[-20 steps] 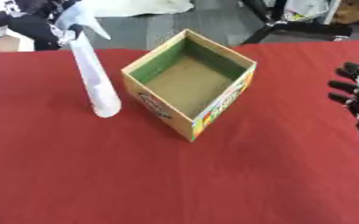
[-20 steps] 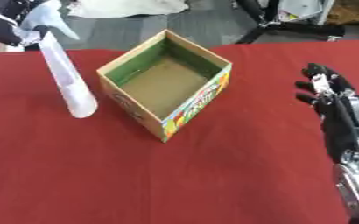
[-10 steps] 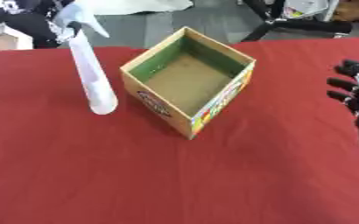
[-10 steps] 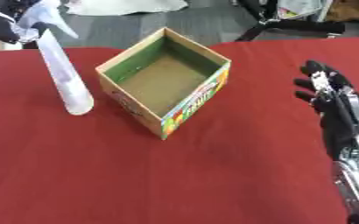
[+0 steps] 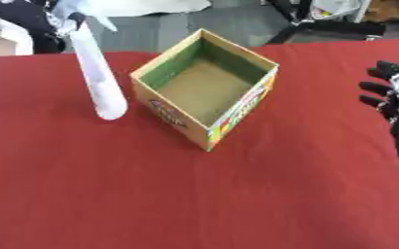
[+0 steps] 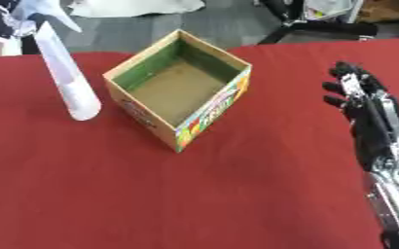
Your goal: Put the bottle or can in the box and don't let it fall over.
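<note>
Open cardboard box (image 5: 205,90) on red surface (image 5: 194,194). White spray bottle (image 5: 97,78), tilted, just left of box, top grasped by left robot hand (image 5: 60,24). Right robot hand (image 6: 360,104) well right of box, fingers relaxed, holding nothing.

I see the box (image 5: 205,90) open at the top with nothing inside; the white bottle (image 5: 97,78) is held tilted just left of it, and red worktop (image 5: 194,194) lies bare in front.

Left hand (image 5: 34,19) grips tilted white bottle (image 5: 97,78) beside box (image 5: 205,87).
</note>
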